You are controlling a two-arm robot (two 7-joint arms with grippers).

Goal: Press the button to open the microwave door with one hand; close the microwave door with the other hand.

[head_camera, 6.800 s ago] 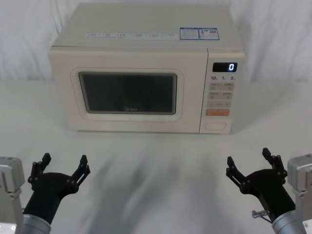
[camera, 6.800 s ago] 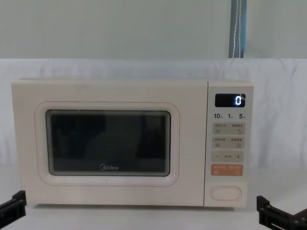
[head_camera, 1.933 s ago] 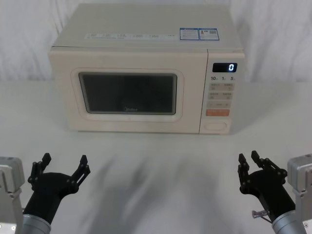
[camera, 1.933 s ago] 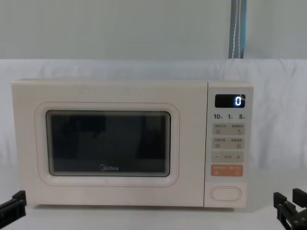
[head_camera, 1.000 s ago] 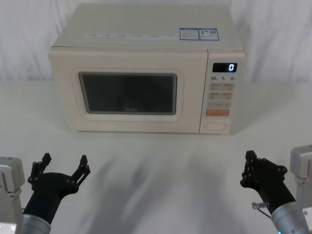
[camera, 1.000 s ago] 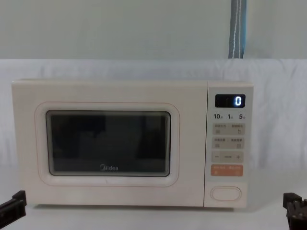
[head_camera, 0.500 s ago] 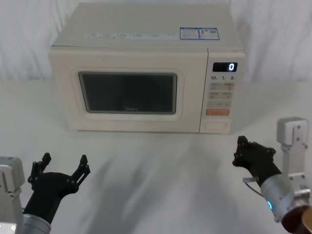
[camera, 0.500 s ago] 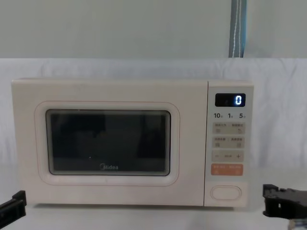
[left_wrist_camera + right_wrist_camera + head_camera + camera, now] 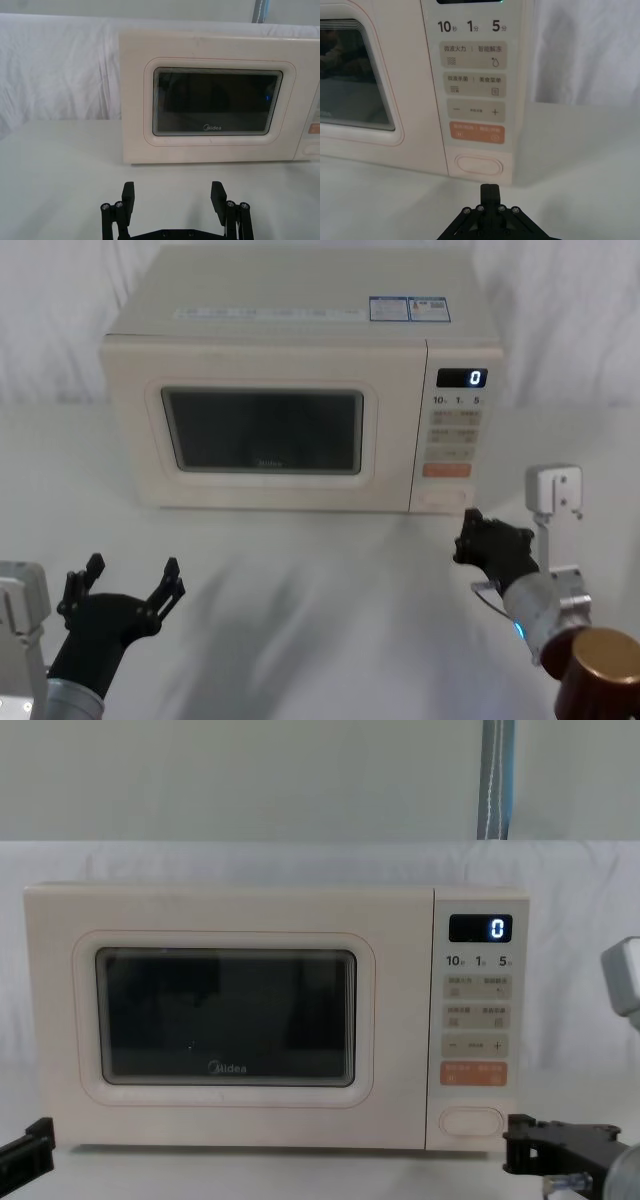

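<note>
Nearest us, our left gripper [image 9: 125, 582] sits low at the front left of the table [image 9: 320, 580], fingers spread wide, just where it was seconds ago. Our right gripper [image 9: 470, 535] is the one that has changed: its fingers, spread at the start, are now pressed together into a single tip, and the arm has swung forward and inward from the front right. In the right wrist view that tip [image 9: 490, 189] sits just short of the button [image 9: 479, 165], not yet touching. Beyond, the microwave [image 9: 300, 380] stands at the back with the microwave door [image 9: 262, 432] still shut. We judge the press is imminent, door-closing left for later.
</note>
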